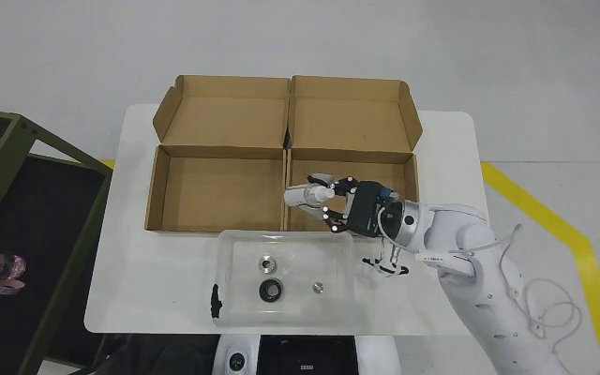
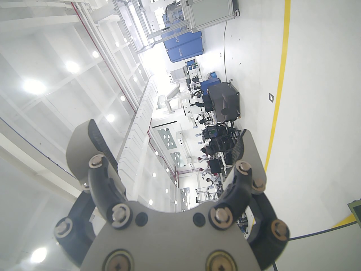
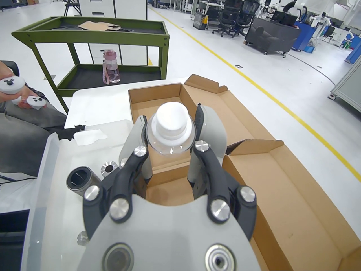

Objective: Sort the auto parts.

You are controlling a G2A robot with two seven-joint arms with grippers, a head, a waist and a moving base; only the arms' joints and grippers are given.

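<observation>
Seen from above, the right pincer [image 1: 317,192] is clenched on a white-capped part [image 1: 302,195], which sticks out past its fingertips toward the left box [image 1: 220,192]. The right box [image 1: 361,173] lies directly under the pincer, its lid flap folded back on the far side. Nearer the robot than the pincer sits the clear bin [image 1: 291,235]. It holds a metal cylinder [image 1: 267,263], a black ring [image 1: 272,290] and a small metal piece [image 1: 319,287], all well apart from the held part. A black scrap [image 1: 215,302] lies on the bin's rim at the end farthest from the pincer. Boxes and bin stand on the white table [image 1: 141,281]. The left wrist view has the left pincer [image 2: 169,133] released, fingers spread wide with nothing between them, aimed up into the hall. Print on the blue cabinets [image 2: 183,45] beyond its tips is too small to read. In the right wrist view both pads press the clear rounded body of the part, and its white stepped cap points back toward the palm. Cardboard shows beneath and beyond the fingers. The bin runs along one side of the pincer, with the dark ring and the metal cylinder just beside its knuckles. No lettering on the part, boxes or bin can be made out.
</observation>
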